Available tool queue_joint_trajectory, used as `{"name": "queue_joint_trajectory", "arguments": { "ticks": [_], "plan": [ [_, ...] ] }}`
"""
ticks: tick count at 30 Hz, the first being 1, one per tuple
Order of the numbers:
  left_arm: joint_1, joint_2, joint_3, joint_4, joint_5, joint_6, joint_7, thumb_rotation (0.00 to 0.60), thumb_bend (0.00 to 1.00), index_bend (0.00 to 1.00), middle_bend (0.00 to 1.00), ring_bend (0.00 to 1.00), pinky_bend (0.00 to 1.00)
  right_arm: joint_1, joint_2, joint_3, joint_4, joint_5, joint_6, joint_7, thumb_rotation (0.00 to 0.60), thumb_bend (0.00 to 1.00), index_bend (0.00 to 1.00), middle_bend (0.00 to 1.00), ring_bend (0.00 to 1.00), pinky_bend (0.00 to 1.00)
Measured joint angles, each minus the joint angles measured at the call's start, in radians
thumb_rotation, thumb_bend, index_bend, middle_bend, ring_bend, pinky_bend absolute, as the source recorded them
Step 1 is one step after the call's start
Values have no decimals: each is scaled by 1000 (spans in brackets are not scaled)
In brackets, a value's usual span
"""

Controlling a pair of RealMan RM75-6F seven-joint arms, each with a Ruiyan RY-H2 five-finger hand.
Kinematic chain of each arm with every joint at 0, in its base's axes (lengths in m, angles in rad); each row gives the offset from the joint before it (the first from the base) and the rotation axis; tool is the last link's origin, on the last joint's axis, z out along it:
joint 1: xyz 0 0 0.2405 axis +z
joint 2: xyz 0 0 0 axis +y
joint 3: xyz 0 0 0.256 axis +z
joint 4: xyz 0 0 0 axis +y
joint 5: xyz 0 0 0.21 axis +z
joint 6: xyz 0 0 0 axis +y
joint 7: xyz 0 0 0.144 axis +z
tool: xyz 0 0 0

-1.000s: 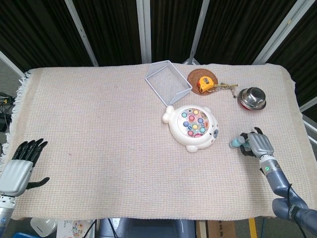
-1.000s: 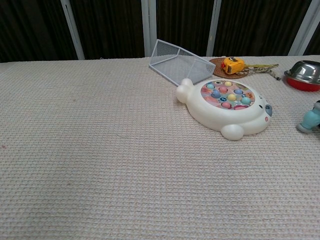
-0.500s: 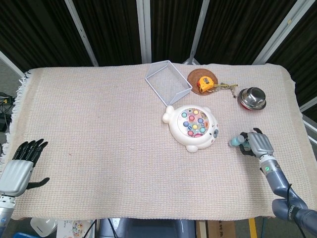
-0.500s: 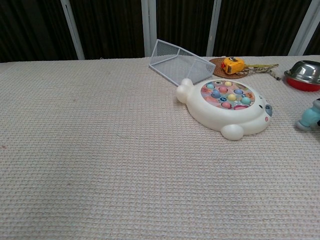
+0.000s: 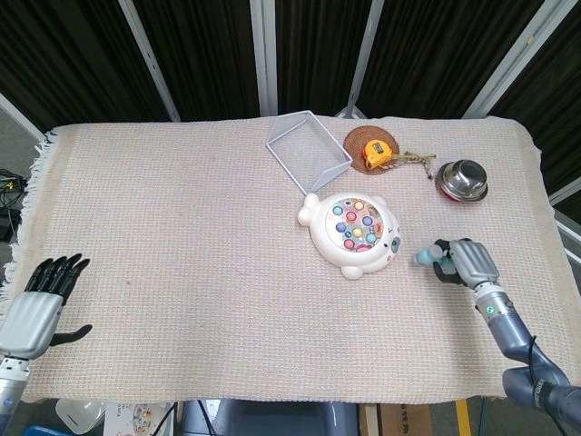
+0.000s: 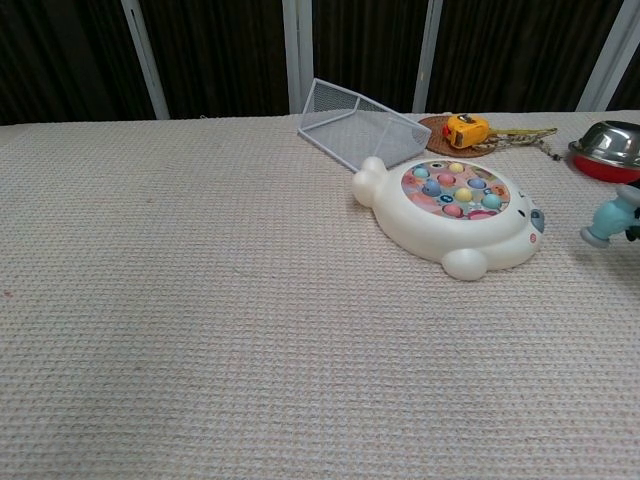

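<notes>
Holding a light-blue toy point(image 5: 428, 257), right hand point(image 5: 470, 262); no writing legible.

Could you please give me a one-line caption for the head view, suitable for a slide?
Right hand holds a light-blue toy piece beside the white whack-a-mole toy; left hand lies open.
</notes>
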Motion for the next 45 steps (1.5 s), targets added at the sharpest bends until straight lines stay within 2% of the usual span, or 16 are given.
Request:
{"name": "queue_joint_trajectory", "arguments": {
  "ticks": [8, 13, 17, 24, 29, 36, 45],
  "plan": [
    [-9, 4, -4, -13, 6, -4, 17, 600, 79, 0, 0, 0, 0, 26, 68, 7, -121, -66, 36, -12, 600, 863, 890, 753, 574, 339],
    [-14, 6, -7, -21, 11, -5, 25, 600, 79, 0, 0, 0, 0, 70, 121, 26, -220, -85, 28, -75, 600, 869, 901, 761, 583, 347],
    [-18, 9, -9, -27, 14, -6, 32, 600, 79, 0, 0, 0, 0, 123, 149, 46, -278, -72, -19, -150, 600, 873, 911, 767, 591, 352],
    [-21, 9, -9, -26, 7, -13, 30, 600, 79, 0, 0, 0, 0, 229, 156, 80, -308, 57, -135, -310, 600, 880, 925, 776, 599, 353],
    [-23, 6, -9, -17, -3, -23, 23, 600, 80, 0, 0, 0, 0, 296, 139, 83, -294, 170, -188, -434, 600, 886, 930, 778, 603, 352],
    [-26, 0, -9, -5, -17, -34, 11, 600, 79, 0, 0, 0, 0, 364, 117, 48, -259, 327, -219, -576, 600, 886, 932, 779, 605, 352],
    [-30, -5, -9, -5, -20, -39, 16, 600, 79, 0, 0, 0, 0, 405, 108, -6, -233, 435, -211, -657, 600, 887, 936, 781, 606, 352]
  ]
}}
